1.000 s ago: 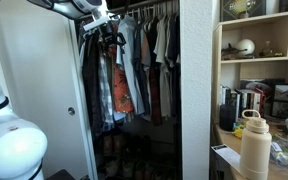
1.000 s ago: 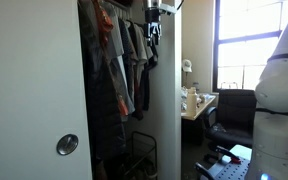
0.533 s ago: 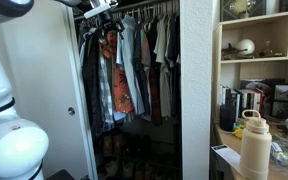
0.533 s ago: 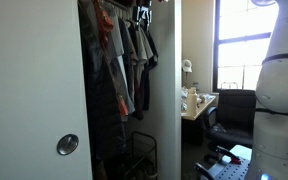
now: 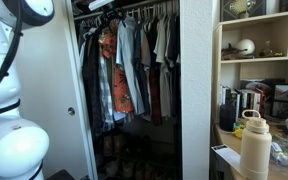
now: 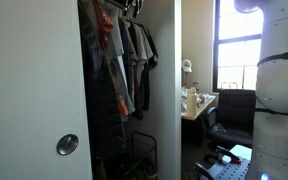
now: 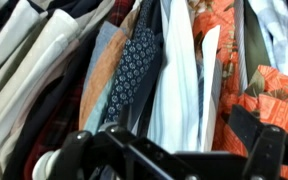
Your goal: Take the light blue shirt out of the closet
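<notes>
Gripper [image 7: 169,140] at the bottom of the wrist view, fingers spread wide with nothing between them — empty. Just below it are the packed shoulders of hanging clothes. The light blue shirt [image 7: 180,90] hangs in the closet row, pressed between a dark dotted garment [image 7: 134,70] and an orange floral shirt [image 7: 274,95]. It is not out yet.

Risks:
- The garments touch edge to edge, so a closing pinch likely catches the dotted fabric or floral cloth too.
- The pinch may take only loose cloth, so the shirt slips free or its hook stays caught up top.
- Pulling outward without lifting first would probably drag the neighbours along.

In an exterior view the gripper sits up by the hangers [image 5: 149,10], tight under the closet's top edge, with the arm close to the white door [image 5: 44,90] — a knock against frame or door looks possible on the way out.
</notes>
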Motion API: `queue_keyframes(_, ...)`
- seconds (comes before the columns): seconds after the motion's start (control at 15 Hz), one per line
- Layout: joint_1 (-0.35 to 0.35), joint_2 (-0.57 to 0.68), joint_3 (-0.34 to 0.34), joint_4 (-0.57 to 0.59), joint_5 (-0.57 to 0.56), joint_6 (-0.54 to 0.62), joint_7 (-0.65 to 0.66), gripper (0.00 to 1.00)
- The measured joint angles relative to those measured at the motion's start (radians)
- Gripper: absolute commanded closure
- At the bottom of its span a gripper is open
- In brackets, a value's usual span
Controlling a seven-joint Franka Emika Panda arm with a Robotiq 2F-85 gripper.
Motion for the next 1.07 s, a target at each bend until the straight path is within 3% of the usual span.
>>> queue_keyframes(0.8, 0.049, 0.202, 0.015, 0.273, 0.011, 0.234, 0.020, 0.00)
queue_keyframes(0.87, 0.053, 0.214, 0.015, 0.287, 0.011, 0.249, 0.020, 0.25)
queue_keyframes(0.93, 0.056, 0.224, 0.015, 0.299, 0.010, 0.263, 0.020, 0.26)
queue_keyframes(1.07, 0.058, 0.241, 0.015, 0.323, 0.009, 0.283, 0.020, 0.42)
